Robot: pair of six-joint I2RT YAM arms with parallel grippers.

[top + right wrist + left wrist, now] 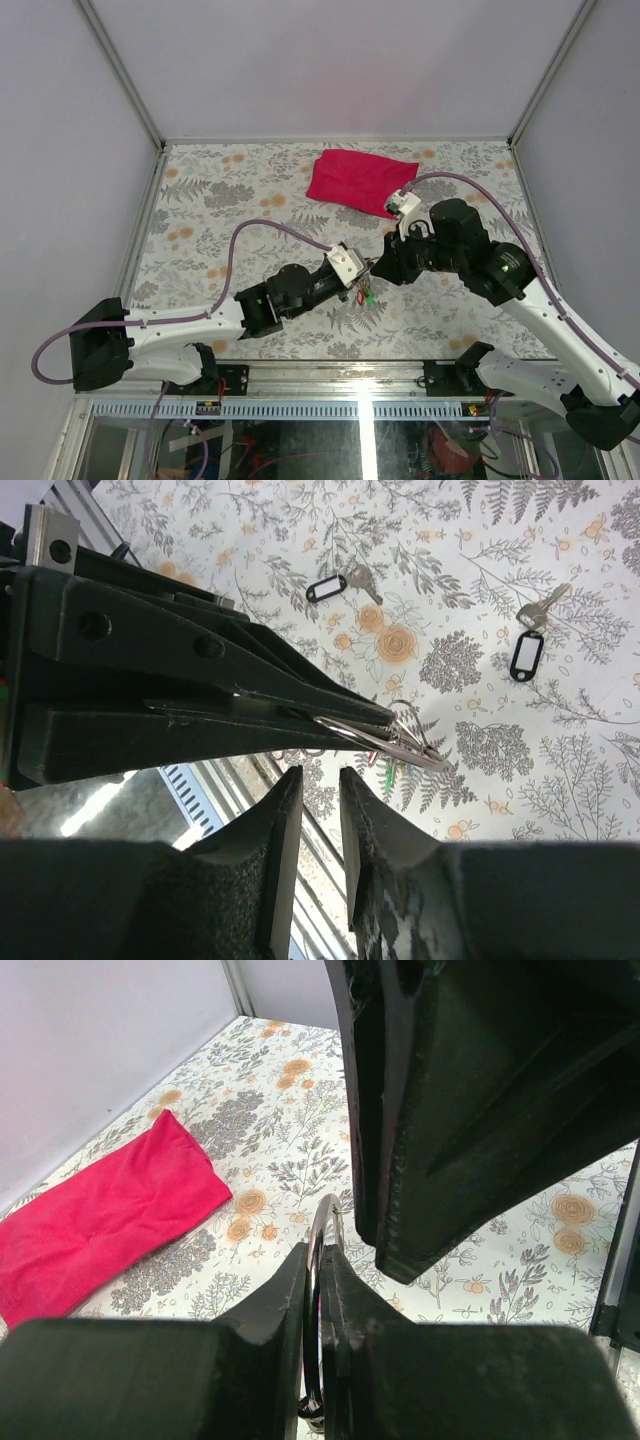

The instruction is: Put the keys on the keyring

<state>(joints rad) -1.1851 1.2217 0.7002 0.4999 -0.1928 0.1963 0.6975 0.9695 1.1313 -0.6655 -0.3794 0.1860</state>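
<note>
My left gripper is shut on the thin silver keyring and holds it on edge above the table. The ring sticks out past the left fingertips in the right wrist view. Keys with green and red tags hang from it, and the green tag shows below the ring. My right gripper is just beside the ring, its jaws a narrow gap apart and empty. Two loose keys with black tags lie on the table.
A red cloth lies at the back of the floral table. The metal front rail runs along the near edge. Grey walls enclose the left, back and right sides.
</note>
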